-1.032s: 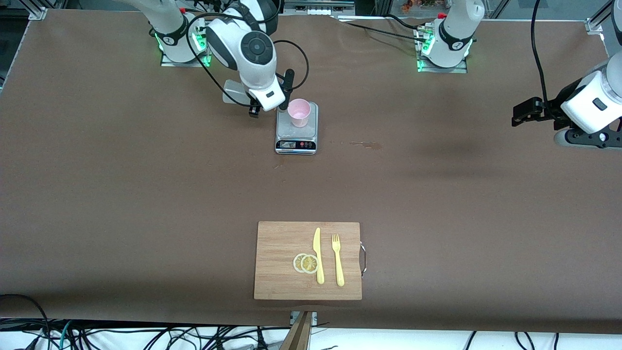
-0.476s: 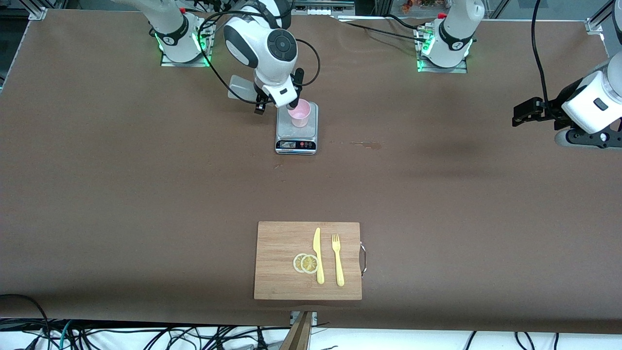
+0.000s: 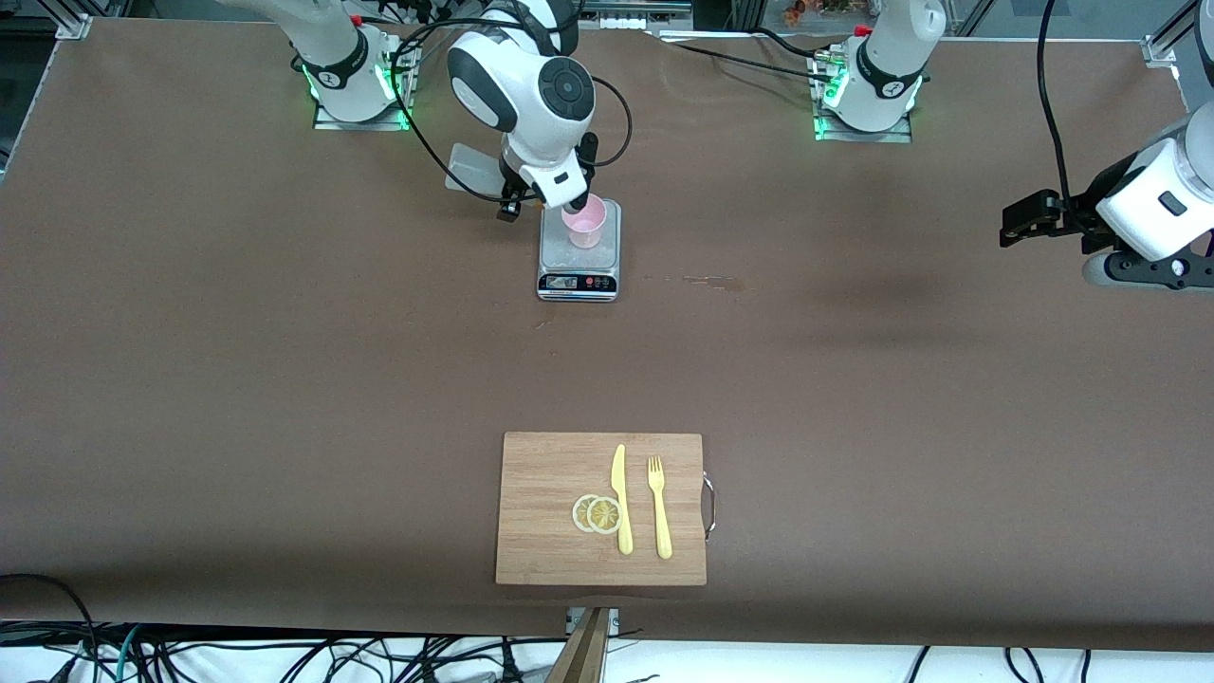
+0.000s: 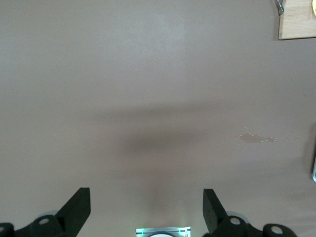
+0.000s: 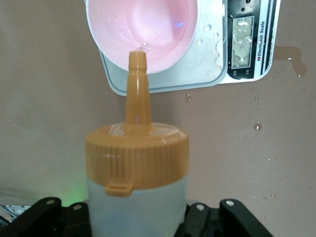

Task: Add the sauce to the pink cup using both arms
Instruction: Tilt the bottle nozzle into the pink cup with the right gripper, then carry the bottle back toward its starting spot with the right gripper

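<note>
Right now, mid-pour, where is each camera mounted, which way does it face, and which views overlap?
Front view: high across the table, facing both bases; shows the right tool over the pink cup on the scale, and the waiting left tool over bare table at the left arm's end.
Left wrist view: looks down on the table past its open fingertips; cutting board corner shows.
Right wrist view: looks along the held sauce, nozzle at the cup's rim.
Shared: front and right wrist views both show cup and scale.
</note>
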`<action>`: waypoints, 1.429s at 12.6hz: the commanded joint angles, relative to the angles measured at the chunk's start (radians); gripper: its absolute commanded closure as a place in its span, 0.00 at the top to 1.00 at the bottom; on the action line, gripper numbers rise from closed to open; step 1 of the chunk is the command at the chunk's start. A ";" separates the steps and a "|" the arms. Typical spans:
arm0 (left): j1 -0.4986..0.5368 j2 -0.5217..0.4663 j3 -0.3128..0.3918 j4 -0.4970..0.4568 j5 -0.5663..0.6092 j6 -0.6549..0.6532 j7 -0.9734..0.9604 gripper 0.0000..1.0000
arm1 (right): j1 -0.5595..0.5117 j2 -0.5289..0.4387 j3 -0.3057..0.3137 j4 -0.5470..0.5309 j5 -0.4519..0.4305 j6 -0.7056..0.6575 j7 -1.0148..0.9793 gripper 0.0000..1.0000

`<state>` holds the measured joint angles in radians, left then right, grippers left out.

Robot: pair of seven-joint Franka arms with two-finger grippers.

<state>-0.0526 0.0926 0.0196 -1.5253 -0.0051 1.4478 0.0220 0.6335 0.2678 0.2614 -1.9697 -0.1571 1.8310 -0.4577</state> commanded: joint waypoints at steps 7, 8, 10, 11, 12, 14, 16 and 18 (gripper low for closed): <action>0.010 0.016 -0.003 0.030 -0.019 -0.021 0.019 1.00 | -0.018 -0.001 -0.001 0.100 -0.006 -0.094 -0.027 0.00; 0.011 0.019 -0.003 0.030 -0.019 -0.020 0.019 1.00 | -0.031 -0.007 -0.001 0.115 0.002 -0.110 -0.042 0.00; 0.011 0.019 -0.003 0.030 -0.019 -0.020 0.021 1.00 | -0.072 -0.025 -0.001 0.147 0.039 -0.151 -0.102 0.00; 0.011 0.019 -0.003 0.030 -0.019 -0.020 0.021 1.00 | -0.102 -0.039 -0.001 0.152 0.062 -0.156 -0.148 0.00; 0.011 0.019 -0.003 0.030 -0.019 -0.020 0.021 1.00 | -0.142 -0.054 -0.001 0.152 0.086 -0.156 -0.198 0.00; 0.011 0.019 -0.003 0.031 -0.019 -0.020 0.019 1.00 | -0.228 -0.070 -0.001 0.170 0.146 -0.156 -0.310 0.00; 0.011 0.019 -0.003 0.031 -0.019 -0.020 0.019 1.00 | -0.335 -0.064 -0.001 0.202 0.229 -0.156 -0.466 0.00; 0.011 0.021 -0.003 0.031 -0.019 -0.020 0.019 1.00 | -0.437 -0.039 -0.001 0.233 0.310 -0.156 -0.626 0.00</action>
<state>-0.0516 0.1001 0.0204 -1.5249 -0.0080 1.4478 0.0220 0.2757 0.2113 0.2481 -1.7778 0.0856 1.7002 -0.9621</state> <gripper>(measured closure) 0.000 0.793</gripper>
